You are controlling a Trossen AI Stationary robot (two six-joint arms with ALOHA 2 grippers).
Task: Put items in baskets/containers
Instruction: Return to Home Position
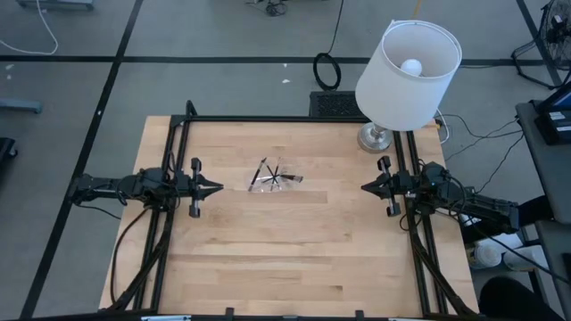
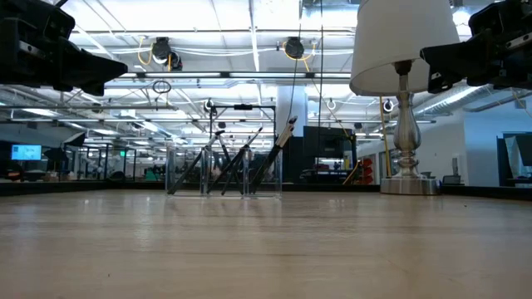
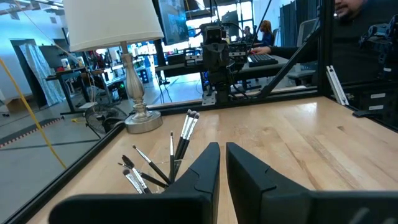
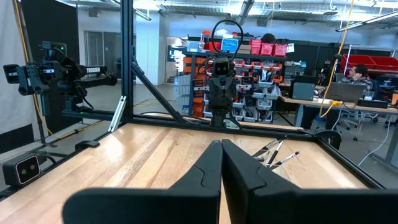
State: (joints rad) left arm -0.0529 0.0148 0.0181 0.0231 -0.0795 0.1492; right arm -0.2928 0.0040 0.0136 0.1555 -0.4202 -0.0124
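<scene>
Wooden tabletop (image 1: 268, 259) holds the clear organizer (image 2: 179, 170) near its middle, dark brushes (image 1: 270, 176) leaning inside it, so the loading looks finished. Left gripper (image 1: 217, 188) and right gripper (image 1: 366, 187) hang well apart at either side, fingers closed on nothing, seemingly parked clear.

Brush count: from above, the brushes (image 1: 270, 176) overlap in a small tangle, too small to count.
Transparent organizer: its clear walls (image 2: 224, 174) barely show in the low view (the room reads straight through them); its outline cannot be made out from above.
Brush handles: in the left wrist view, the lower ends are hidden behind the left gripper (image 3: 221, 148).
Lamp: the low view's top edge cuts off the shade of the lamp (image 2: 405, 124); from above, the shade covers only the top edge of the base.
Person: cut by the left wrist view's upper corner, a person (image 3: 367, 43) shows only in part.
</scene>
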